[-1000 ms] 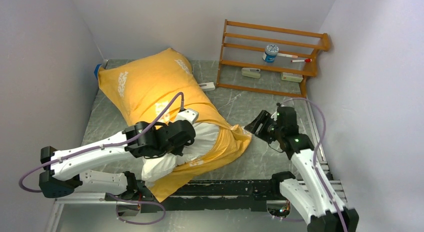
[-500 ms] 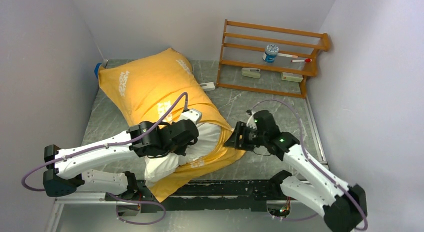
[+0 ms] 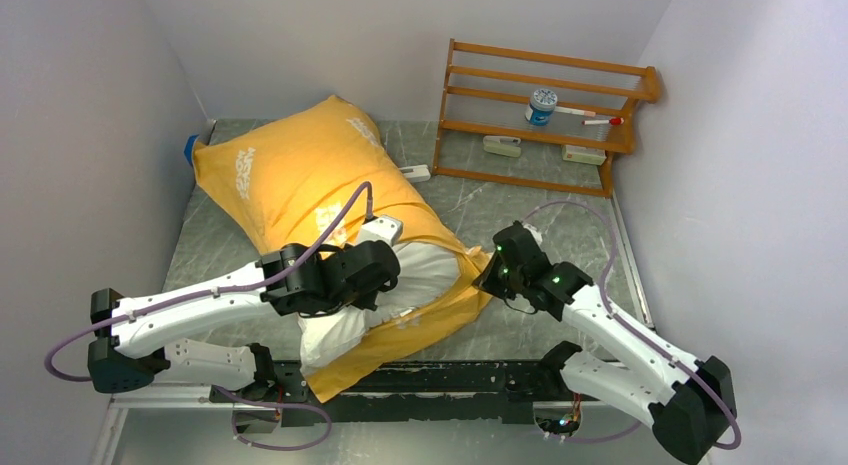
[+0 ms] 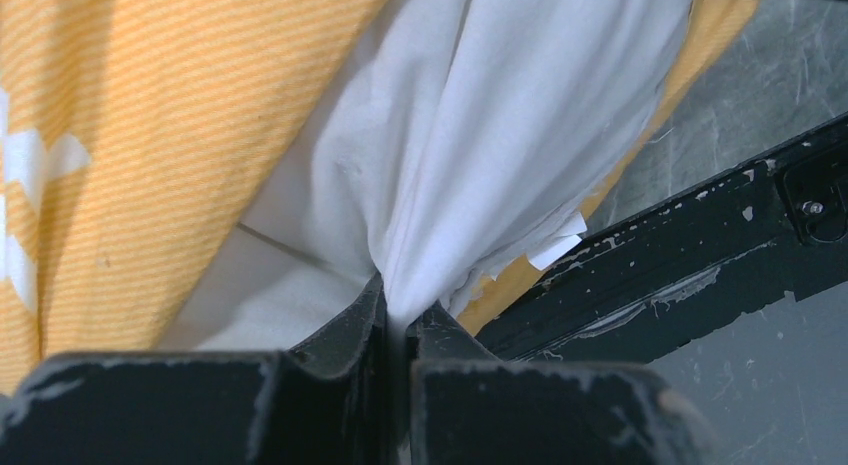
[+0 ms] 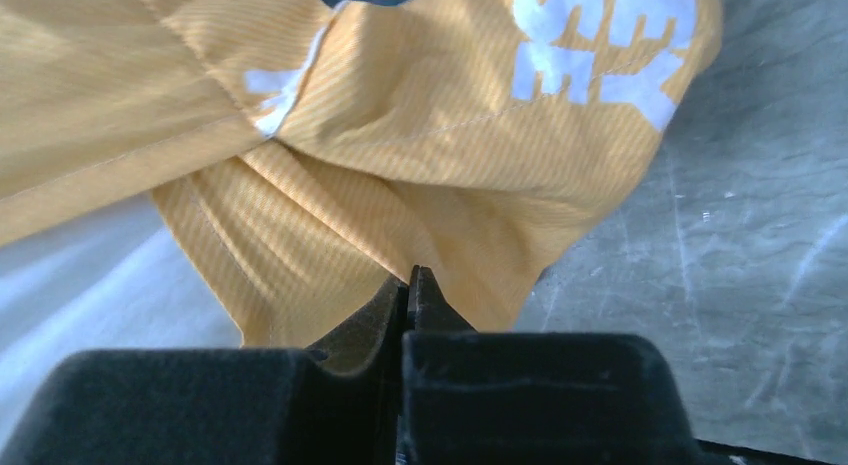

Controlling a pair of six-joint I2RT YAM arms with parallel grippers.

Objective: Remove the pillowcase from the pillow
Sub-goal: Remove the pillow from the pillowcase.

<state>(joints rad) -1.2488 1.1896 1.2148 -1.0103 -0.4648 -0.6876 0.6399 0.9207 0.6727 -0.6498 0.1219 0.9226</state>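
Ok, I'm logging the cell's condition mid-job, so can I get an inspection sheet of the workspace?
Surface: grey marbled table.
Job's things: pillowcase, orange side up, covers most of the pillow; its white end pokes out near the arms.
Clutter: wooden rack at back right holding a jar, a pen and two white blocks; white object beside the pillowcase.
Grippers: left gripper shut on the pillow's white cloth; right gripper shut on the pillowcase's edge.
Cables: purple cable looping along each arm.
Surroundings: plain pale walls on three sides.
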